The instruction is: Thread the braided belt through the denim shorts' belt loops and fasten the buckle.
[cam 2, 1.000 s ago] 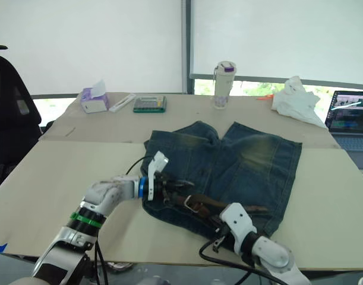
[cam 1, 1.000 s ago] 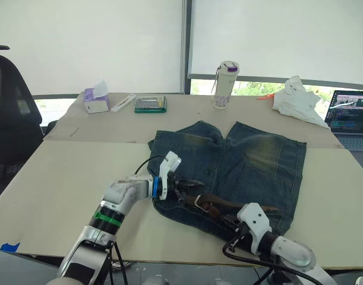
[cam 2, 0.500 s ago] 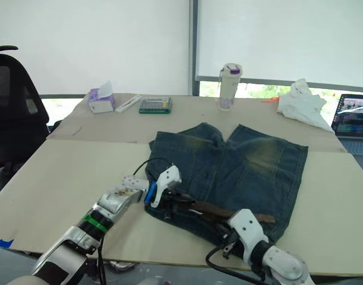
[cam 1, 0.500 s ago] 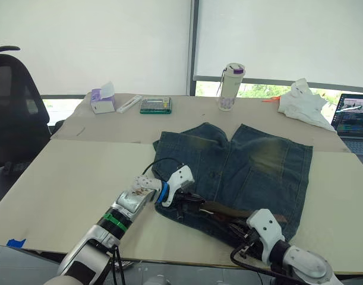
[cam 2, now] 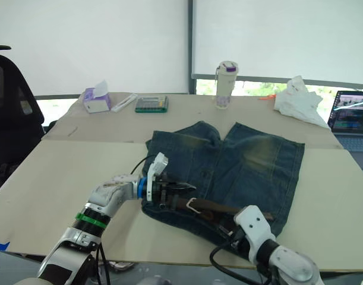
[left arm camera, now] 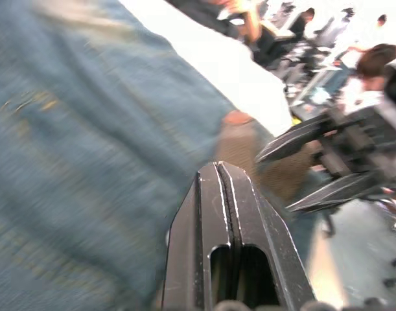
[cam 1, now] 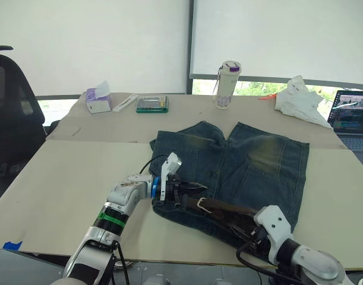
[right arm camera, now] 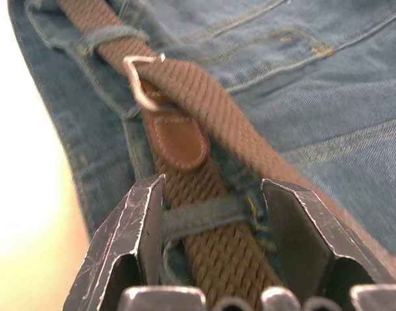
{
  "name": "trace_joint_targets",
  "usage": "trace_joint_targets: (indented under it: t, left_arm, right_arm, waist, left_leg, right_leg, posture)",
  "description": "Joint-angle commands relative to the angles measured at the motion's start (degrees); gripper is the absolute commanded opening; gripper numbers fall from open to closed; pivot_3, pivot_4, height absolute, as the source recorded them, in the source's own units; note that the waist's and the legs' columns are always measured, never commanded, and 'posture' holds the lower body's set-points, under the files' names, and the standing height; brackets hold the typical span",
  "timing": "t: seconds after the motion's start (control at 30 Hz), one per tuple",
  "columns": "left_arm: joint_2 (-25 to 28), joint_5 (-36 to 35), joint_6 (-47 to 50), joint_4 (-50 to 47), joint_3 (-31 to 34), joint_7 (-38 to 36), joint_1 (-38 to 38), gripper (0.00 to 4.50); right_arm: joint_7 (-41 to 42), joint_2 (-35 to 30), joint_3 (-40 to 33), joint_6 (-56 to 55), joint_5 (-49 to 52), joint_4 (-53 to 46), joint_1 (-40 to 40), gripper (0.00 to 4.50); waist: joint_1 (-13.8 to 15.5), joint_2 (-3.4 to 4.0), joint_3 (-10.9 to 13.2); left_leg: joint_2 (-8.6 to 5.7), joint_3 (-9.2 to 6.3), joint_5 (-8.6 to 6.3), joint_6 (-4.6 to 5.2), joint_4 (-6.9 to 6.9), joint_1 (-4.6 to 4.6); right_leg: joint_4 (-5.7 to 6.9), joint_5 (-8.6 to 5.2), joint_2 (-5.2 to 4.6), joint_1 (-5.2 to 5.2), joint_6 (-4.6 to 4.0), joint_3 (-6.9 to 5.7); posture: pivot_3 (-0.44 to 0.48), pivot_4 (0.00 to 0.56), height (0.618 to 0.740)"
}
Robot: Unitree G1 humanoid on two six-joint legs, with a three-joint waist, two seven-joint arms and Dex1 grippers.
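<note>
Bright roller blinds ran behind a pale desk [cam 1: 56,178], with a tissue box [cam 1: 96,100], a calculator [cam 1: 151,104], a lidded drink bottle [cam 1: 225,84] and a crumpled white cloth [cam 1: 297,98] lined up at the far side, plus a laptop [cam 1: 350,119] off to the right. The denim shorts [cam 1: 252,160] lay flat mid-desk, waistband toward the robot.

The braided belt [right arm camera: 210,116] was already sitting along that waistband, passing under at least one of the belt loops [right arm camera: 204,214], with the buckle [right arm camera: 140,83] near the middle and a strap end through its frame. Couldn't tell if the prong was seated, though.

The left pincer [cam 1: 184,191] was clenched tight, fingers pressed together, right at the waistband's left end by the belt; whether it was pinching anything I couldn't tell. The right pincer [right arm camera: 214,223] was about half open, straddling the belt and that loop without gripping.

My read: this was the fastening stage. To do it well, I'd pin the strap close behind the buckle with the right, keep the denim from bunching, and feed the free end flat rather than twisted so the prong finds a gap in the weave.
</note>
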Motion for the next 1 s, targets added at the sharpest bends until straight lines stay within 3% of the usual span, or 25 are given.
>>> trace_joint_targets:
  t: [0.03,0.2,0.3,0.4,0.53,0.7,1.0]
  left_arm:
    - [-0.6,3.8,-1.6,-1.8,-6.1,-1.4,-1.6,0.00]
    - [-1.6,16.6,-10.1,10.8,-14.4,3.6,-3.1,0.00]
    - [-1.3,17.4,-15.4,12.3,-13.4,3.0,-2.7,0.00]
    - [-1.7,12.7,-19.4,7.0,-7.8,1.3,-2.4,0.00]
    - [0.4,15.5,-30.3,0.8,-9.5,-3.5,-3.0,1.19]
    - [-3.0,20.0,-32.6,0.9,-12.8,-2.6,-8.6,2.83]
    - [-11.9,27.2,-26.1,7.0,-18.2,2.1,-17.7,2.83]
  right_arm:
    - [-0.3,-0.8,-1.9,-0.2,-0.3,-3.8,1.6,2.64]
    - [-1.5,-0.5,-3.7,0.6,0.1,-4.6,3.4,2.64]
    - [-2.6,0.4,-4.3,1.5,0.8,-5.4,5.0,3.50]
    - [-5.0,3.7,-4.5,2.5,1.4,-5.3,6.5,4.47]
    - [-6.9,6.5,-4.6,4.1,1.9,-4.2,7.4,4.50]
    - [-7.2,6.1,-4.5,3.9,0.5,-3.2,7.5,4.50]
    - [-8.5,6.8,-4.5,4.0,0.5,-5.9,9.3,4.50]
  waist:
    - [0.0,-0.01,0.0]
    - [-0.1,-0.09,0.0]
    - [-0.1,-0.20,0.0]
    - [-0.4,-0.11,0.0]
    - [-0.6,0.12,0.0]
    - [1.2,0.10,0.0]
    - [2.4,-0.03,0.1]
  left_leg:
    - [0.00,0.02,0.00,0.00,0.01,0.01]
    - [-0.02,0.07,0.01,0.02,0.04,0.08]
    - [0.04,0.07,0.01,0.02,0.04,0.20]
    - [0.12,0.06,0.00,0.01,0.04,0.19]
    - [0.18,0.06,0.01,0.00,0.04,-0.02]
    - [-0.04,0.09,0.06,0.08,0.12,-0.04]
    - [-0.18,0.19,0.07,0.16,0.19,-0.10]
  right_leg:
    - [0.00,0.00,0.00,0.01,0.00,0.02]
    - [0.00,-0.06,0.03,0.07,0.10,0.04]
    - [-0.04,-0.14,0.05,0.21,0.25,0.04]
    - [0.01,-0.18,-0.03,0.16,0.30,0.10]
    - [0.13,0.07,-0.01,-0.13,-0.12,0.16]
    - [-0.01,0.10,-0.11,-0.01,-0.14,0.08]
    - [0.03,-0.14,-0.05,0.03,0.32,0.01]
  posture:
    - [0.000,0.150,0.740]
    - [0.000,0.150,0.740]
    - [0.000,0.150,0.740]
    - [0.000,0.150,0.740]
    - [0.000,0.150,0.740]
    - [0.000,0.150,0.740]
    - [0.000,0.150,0.740]
